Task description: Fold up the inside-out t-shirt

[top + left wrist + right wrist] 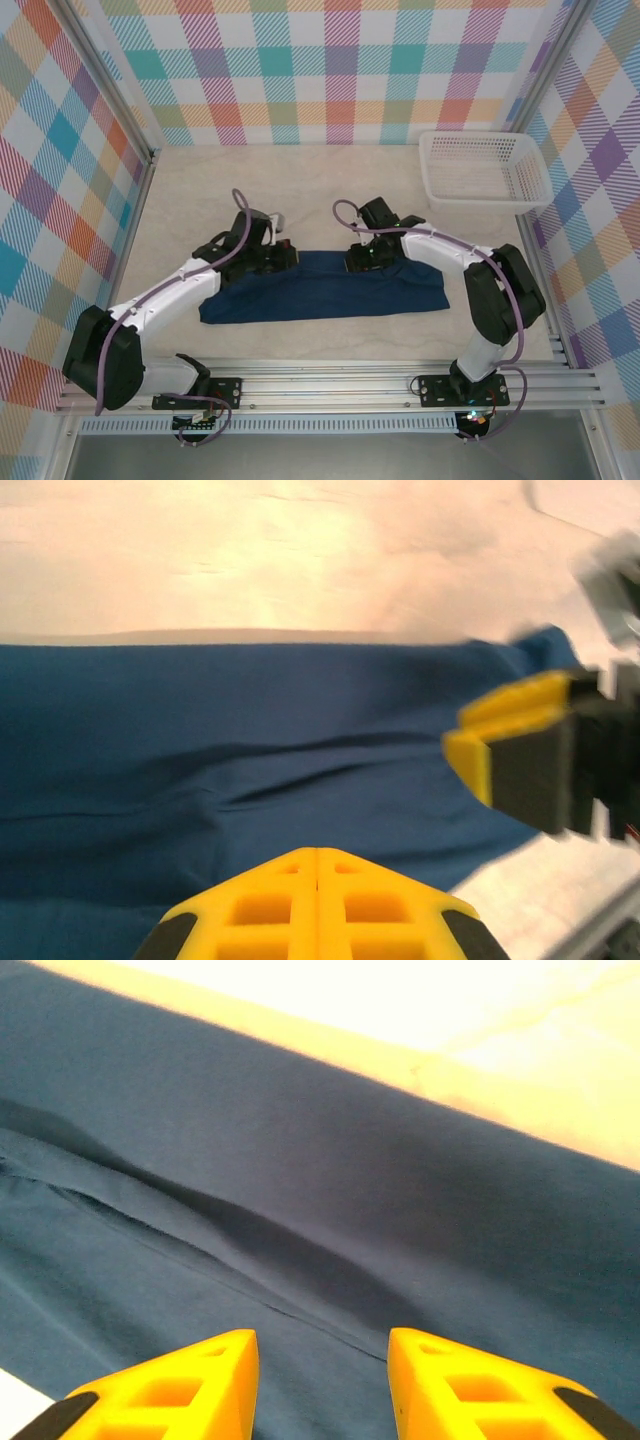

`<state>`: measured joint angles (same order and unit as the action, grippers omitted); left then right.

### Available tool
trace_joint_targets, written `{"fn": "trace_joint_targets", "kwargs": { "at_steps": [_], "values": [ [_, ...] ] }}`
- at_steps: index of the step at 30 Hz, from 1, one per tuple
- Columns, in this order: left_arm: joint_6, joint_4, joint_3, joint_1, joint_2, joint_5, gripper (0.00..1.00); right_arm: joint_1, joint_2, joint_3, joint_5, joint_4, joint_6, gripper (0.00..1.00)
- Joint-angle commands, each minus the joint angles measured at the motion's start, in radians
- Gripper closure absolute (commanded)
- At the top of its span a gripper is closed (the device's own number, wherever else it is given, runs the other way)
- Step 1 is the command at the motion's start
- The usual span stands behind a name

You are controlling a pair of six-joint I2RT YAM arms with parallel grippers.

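Now | t-shirt (320,288) lies under both; left gripper (317,858) closed, hold unclear; right gripper (322,1342) partly open, empty

Top view bright, even, sharp; wrist cams: table (300,550) blown out, rt edge blurred.

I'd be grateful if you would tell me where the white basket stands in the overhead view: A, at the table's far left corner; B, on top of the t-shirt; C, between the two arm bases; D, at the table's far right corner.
D: the white basket stands at the far right corner of the table, well apart from the t-shirt, which lies across the middle.
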<state>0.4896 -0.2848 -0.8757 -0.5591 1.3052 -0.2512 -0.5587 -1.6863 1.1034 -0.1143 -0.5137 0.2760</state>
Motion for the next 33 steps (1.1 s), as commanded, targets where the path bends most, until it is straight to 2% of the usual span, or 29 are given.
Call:
{"fn": "trace_joint_targets", "kwargs": {
  "at_steps": [1,7,8,11,13,17,23,27,33],
  "values": [
    [0.006,-0.002,-0.04,-0.086,0.028,0.016,1.0,0.051,0.058,0.011,0.02,-0.033,0.029,0.6],
    [0.022,0.067,0.029,-0.173,0.113,0.023,0.98,0.101,0.087,-0.022,0.011,-0.035,0.045,0.59],
    [0.022,0.068,0.04,-0.177,0.125,0.025,0.93,0.102,0.086,-0.023,0.011,-0.034,0.043,0.59],
    [-0.011,0.017,0.041,-0.176,0.147,0.061,0.87,0.102,0.084,-0.025,-0.01,-0.03,0.043,0.58],
    [-0.045,-0.056,0.017,-0.177,0.133,0.118,0.72,0.102,0.081,-0.025,-0.027,-0.026,0.042,0.58],
    [-0.101,-0.141,-0.022,-0.166,0.075,0.233,0.56,0.092,0.087,-0.035,-0.079,-0.007,0.032,0.58],
    [-0.056,-0.169,0.013,-0.022,0.02,0.266,0.48,-0.016,0.09,-0.052,-0.244,0.078,0.013,0.57],
    [-0.023,-0.136,0.05,0.102,0.027,0.224,0.47,-0.108,0.044,-0.042,-0.338,0.184,0.052,0.53],
    [0.004,-0.134,0.089,0.259,0.006,0.24,0.46,-0.188,-0.094,0.073,-0.376,0.323,0.083,0.5]
  ]
}}
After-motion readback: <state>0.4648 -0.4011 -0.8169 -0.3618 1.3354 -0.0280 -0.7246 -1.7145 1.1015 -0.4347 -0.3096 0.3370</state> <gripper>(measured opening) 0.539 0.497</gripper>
